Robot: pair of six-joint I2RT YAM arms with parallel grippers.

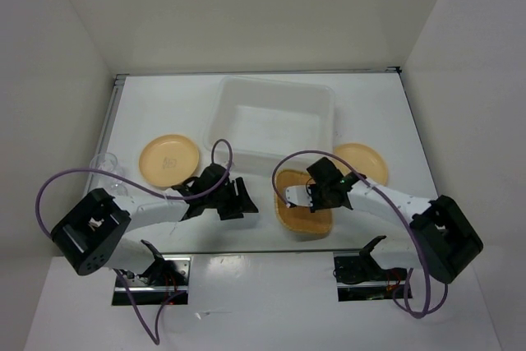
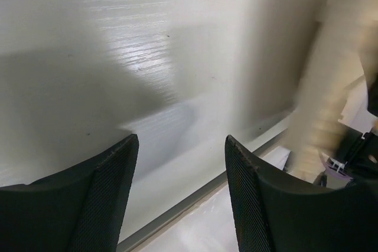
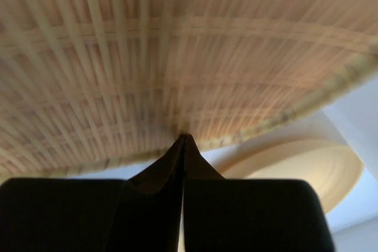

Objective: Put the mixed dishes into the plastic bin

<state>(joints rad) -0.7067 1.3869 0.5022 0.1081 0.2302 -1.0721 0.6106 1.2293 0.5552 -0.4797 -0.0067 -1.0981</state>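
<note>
The woven plate point(image 1: 304, 221) is at the near edge of the table point(image 1: 164, 113), just in front of the bin's point(image 1: 275, 125) near right corner and outside it. The right gripper point(image 1: 296, 196) reaches over the plate from the right. In the right wrist view its fingers point(image 3: 183, 141) are pressed together at the plate's point(image 3: 177, 57) rim, apparently pinching it, and blurred weave fills the frame above them. Whether the plate is lifted off the table cannot be told.

The bin stands at the middle of the far side with no dish inside. The right round plate point(image 1: 366, 160) lies flat beside the bin's near right corner, partly under the right arm. It also shows below the woven rim in the right wrist view point(image 3: 307, 163). The left round plate point(image 1: 168, 160) lies flat off the bin's near left corner. A clear cup point(image 1: 105, 166) stands near the table's left edge, left of that plate.

The left gripper point(image 1: 240, 200) is left of the woven plate and apart from it. Its fingers are spread over bare table with nothing between them point(image 2: 180, 199).
</note>
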